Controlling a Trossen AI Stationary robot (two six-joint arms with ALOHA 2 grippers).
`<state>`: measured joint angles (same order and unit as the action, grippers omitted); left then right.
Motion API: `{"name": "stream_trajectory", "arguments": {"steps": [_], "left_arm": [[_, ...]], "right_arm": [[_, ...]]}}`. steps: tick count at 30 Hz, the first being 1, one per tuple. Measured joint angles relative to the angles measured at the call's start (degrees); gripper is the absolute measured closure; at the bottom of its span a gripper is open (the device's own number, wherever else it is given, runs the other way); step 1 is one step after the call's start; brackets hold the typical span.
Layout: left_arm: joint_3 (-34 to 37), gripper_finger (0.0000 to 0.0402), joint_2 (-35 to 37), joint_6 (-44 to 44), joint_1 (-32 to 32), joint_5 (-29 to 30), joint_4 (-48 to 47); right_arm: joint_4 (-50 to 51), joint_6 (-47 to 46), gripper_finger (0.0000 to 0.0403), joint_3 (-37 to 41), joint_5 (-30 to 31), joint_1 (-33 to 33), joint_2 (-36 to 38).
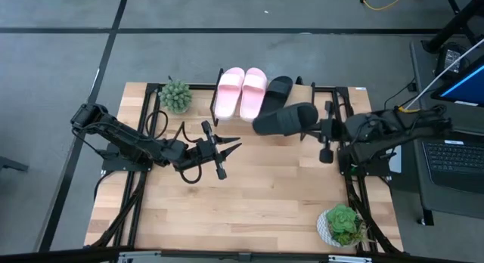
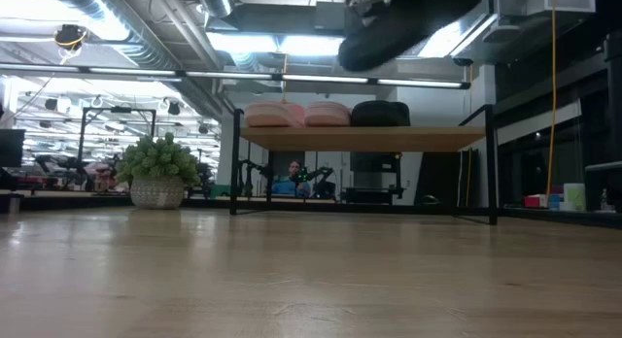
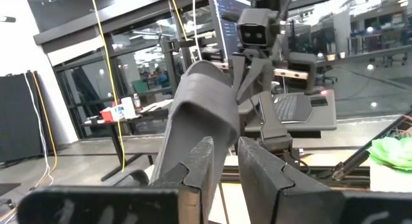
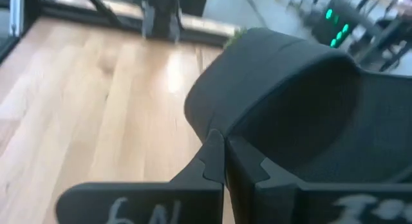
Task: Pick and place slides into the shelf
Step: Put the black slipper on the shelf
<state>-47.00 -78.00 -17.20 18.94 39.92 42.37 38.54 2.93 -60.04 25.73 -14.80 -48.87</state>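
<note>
Clamped in the right gripper [image 1: 324, 131] above the table, last black slide [image 1: 285, 119] pointing away toward the shelf [image 1: 342, 91] just beyond, beside three shelved slides [image 1: 250, 91]; left gripper [image 1: 231, 144] slightly parted, empty, farther off.

Two dark jointed arms, black cables, white scrawl on jaws

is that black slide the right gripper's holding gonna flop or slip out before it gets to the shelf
Probably not floppy: the black slide keeps its shape in the air, held by the right gripper. It looks light, likely foam. The grip seems to be on one thin part only, so it might pivot or slip on the way to the shelf.
</note>
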Motion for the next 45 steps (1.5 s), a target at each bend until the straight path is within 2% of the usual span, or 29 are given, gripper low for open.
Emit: {"name": "stream_trajectory", "arguments": {"steps": [4, 10, 13, 17, 24, 26, 30, 38, 45], "left_arm": [[0.0, 0.0336, 0.0, 0.04, 0.0, -0.02, -0.83], [-0.02, 0.0336, 0.0, 0.12, -0.05, -0.01, -4.35], [-0.02, 0.0336, 0.0, 0.14, -0.07, -0.02, -4.59], [-0.02, 0.0336, 0.0, 0.15, -0.04, -0.31, -4.64], [-0.02, 0.0336, 0.0, 0.55, -0.41, -2.03, -7.81], [-0.02, 0.0336, 0.0, 0.43, -0.58, -3.5, -8.77], [-0.02, 0.0336, 0.0, 0.05, -0.99, -10.19, -10.66], [-0.02, 0.0336, -0.02, -6.72, -2.98, -11.37, -14.05], [-0.02, 0.0336, -0.02, -18.01, -5.3, -11.37, -14.09]], "right_arm": [[9.09, -1.24, 0.0401, -5.07, -3.32, 3.12, -0.6], [16.44, 0.36, 0.0401, -9.89, -11.91, 6.83, -0.4], [19.72, 1.09, 0.0401, -10.89, -14.07, 8.62, -0.36], [22.29, 2.68, 0.0401, -11.03, -16.43, 11.67, -0.36], [23.55, 9.11, 0.0401, -11.03, -24.3, 18.66, -0.47], [23.57, 10.56, 0.0401, -11.05, -26.11, 20.88, -0.47], [24.85, 12.41, 0.0401, -11.05, -30.44, 24.95, -0.49], [24.64, 12.58, 0.0401, -11.05, -36.77, 28.6, -1.62], [23.48, 12.55, 0.0401, -11.05, -42.64, 30.08, -3.53]]}}
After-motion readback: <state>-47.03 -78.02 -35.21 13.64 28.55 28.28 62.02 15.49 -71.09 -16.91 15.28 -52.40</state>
